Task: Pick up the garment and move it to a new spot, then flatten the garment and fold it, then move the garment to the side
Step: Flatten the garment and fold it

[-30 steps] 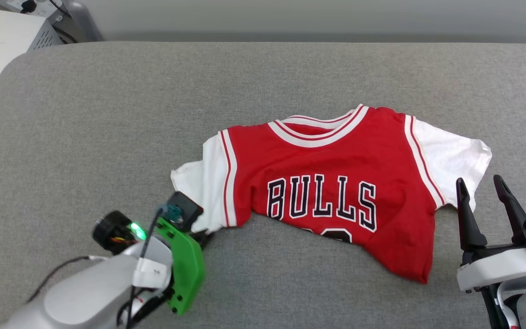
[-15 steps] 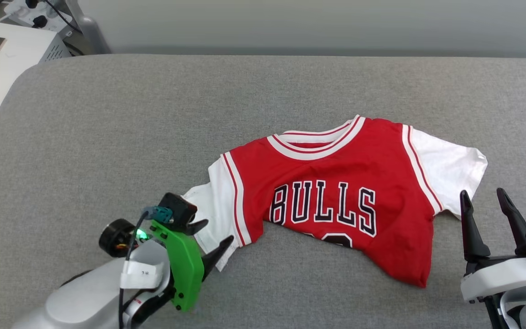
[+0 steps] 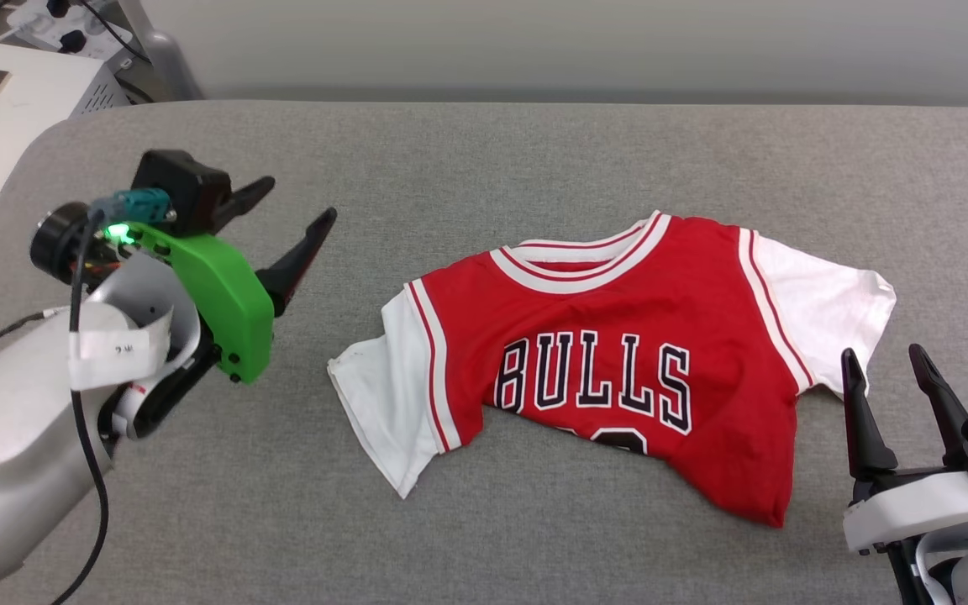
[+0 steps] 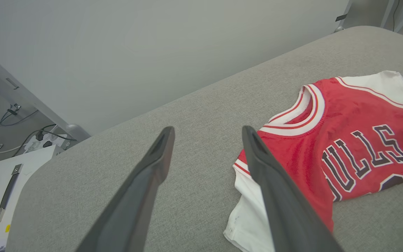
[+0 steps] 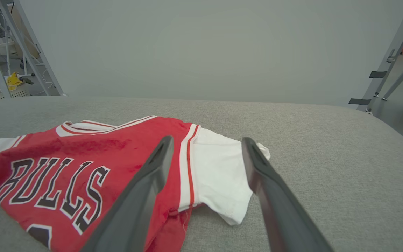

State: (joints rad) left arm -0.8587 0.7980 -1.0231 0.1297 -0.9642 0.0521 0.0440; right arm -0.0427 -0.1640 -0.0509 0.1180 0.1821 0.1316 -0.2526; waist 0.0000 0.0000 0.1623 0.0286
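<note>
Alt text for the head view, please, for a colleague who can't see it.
A red jersey-style T-shirt with white short sleeves and black "BULLS" lettering lies rumpled on a grey fabric surface, held by neither gripper. The left gripper hovers left of it, jaws open; the right gripper sits at its other side, jaws open.
</note>
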